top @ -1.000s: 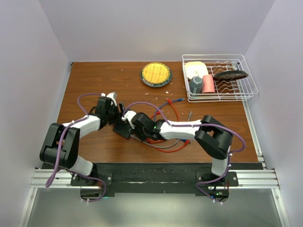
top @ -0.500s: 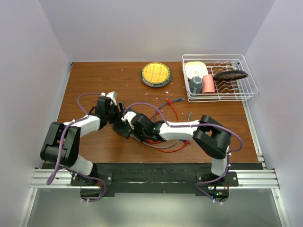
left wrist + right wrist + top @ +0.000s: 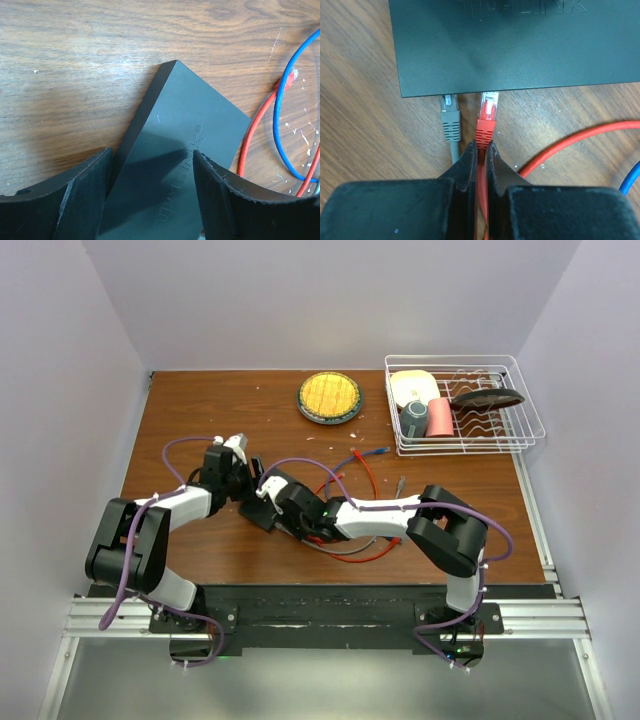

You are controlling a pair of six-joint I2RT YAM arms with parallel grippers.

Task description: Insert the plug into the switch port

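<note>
The switch (image 3: 260,514) is a flat black box lying left of the table's centre. In the left wrist view my left gripper (image 3: 150,200) straddles one end of the switch (image 3: 185,140), with one finger (image 3: 80,200) against its side and the other on its top. In the right wrist view my right gripper (image 3: 481,147) is shut on the red cable just behind the red plug (image 3: 486,125). The plug's clear tip is at the edge of the switch (image 3: 520,45), entering a port. A grey plug (image 3: 450,117) sits in the port next to it, on the left.
Loose red cable (image 3: 372,548) loops under my right arm, and a blue cable (image 3: 368,454) lies beyond it. A round yellow dish (image 3: 330,397) stands at the back centre. A white wire rack (image 3: 520,425) with cups and plates stands at the back right.
My right gripper has stayed in place with the red cable in it. The left arm has stayed in place.
</note>
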